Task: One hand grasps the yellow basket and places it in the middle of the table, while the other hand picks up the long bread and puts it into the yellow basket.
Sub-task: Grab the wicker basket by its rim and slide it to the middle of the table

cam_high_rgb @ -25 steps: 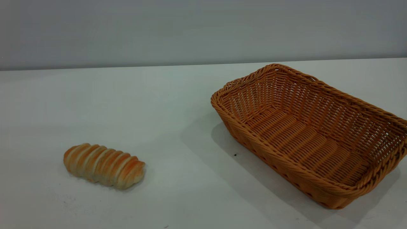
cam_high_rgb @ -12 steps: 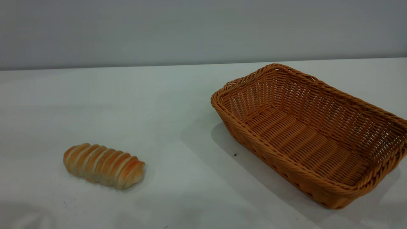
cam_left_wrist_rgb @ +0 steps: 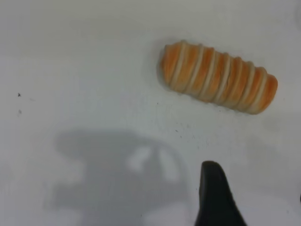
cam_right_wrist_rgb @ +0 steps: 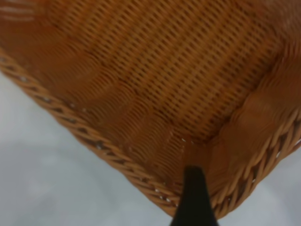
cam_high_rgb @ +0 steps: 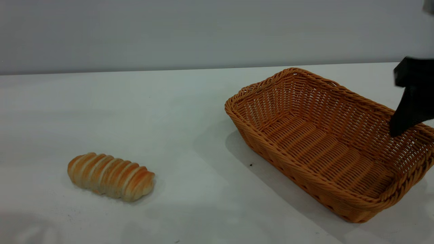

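The long bread (cam_high_rgb: pixel 111 176), golden with pale cream stripes, lies on the white table (cam_high_rgb: pixel 169 112) at the front left. It also shows in the left wrist view (cam_left_wrist_rgb: pixel 219 77). My left gripper (cam_left_wrist_rgb: pixel 256 197) hovers open above bare table a short way from the bread, out of the exterior view. The yellow basket (cam_high_rgb: pixel 325 142), large woven orange-tan wicker, stands empty at the right. My right gripper (cam_high_rgb: pixel 407 105) hangs over the basket's far right rim. In the right wrist view the right gripper (cam_right_wrist_rgb: pixel 193 197) is above a corner of the basket (cam_right_wrist_rgb: pixel 155 80).
A grey wall (cam_high_rgb: pixel 203 30) runs behind the table's back edge. A small dark speck (cam_high_rgb: pixel 251 165) lies on the table beside the basket. The left arm's shadow (cam_left_wrist_rgb: pixel 113 179) falls on the table near the bread.
My right gripper has come into the exterior view from the right and now hangs over the basket's far right rim. Shadows have spread along the table's front. Bread and basket have not moved.
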Tool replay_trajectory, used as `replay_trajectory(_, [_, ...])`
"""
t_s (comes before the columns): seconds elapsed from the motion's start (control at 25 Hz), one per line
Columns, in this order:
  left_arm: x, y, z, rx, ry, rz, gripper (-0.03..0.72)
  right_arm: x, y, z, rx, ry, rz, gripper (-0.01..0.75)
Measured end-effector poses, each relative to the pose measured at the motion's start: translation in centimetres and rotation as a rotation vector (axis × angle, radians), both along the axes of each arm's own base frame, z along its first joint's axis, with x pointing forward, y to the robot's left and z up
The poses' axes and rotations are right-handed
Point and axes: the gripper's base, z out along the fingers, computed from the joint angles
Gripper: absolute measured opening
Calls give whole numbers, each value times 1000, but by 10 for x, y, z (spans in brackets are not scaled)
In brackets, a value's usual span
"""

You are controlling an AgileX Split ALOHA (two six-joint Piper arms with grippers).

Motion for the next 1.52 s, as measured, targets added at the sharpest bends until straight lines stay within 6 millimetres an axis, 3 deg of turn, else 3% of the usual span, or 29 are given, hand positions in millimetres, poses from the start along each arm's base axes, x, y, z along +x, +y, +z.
replay_trajectory(0.76, [-3,-1,-2,-8,46,-7,490,17,3,-61,-46,128,-38,578])
replay_trajectory(1.04, [-3,-2,-2,-22,48,-3,490,25,-5,-85,-58,163,-82,561])
replay_trajectory(1.16, [-3,-2,-2,-25,48,-3,490,29,-6,-89,-56,131,-90,469])
replay_trajectory(1.44, [-3,-2,-2,-23,47,-7,490,37,-6,-86,-46,73,-98,88])
replay_trajectory(1.52, [-3,-2,-2,-23,47,-7,490,42,-5,-82,-64,65,-52,54])
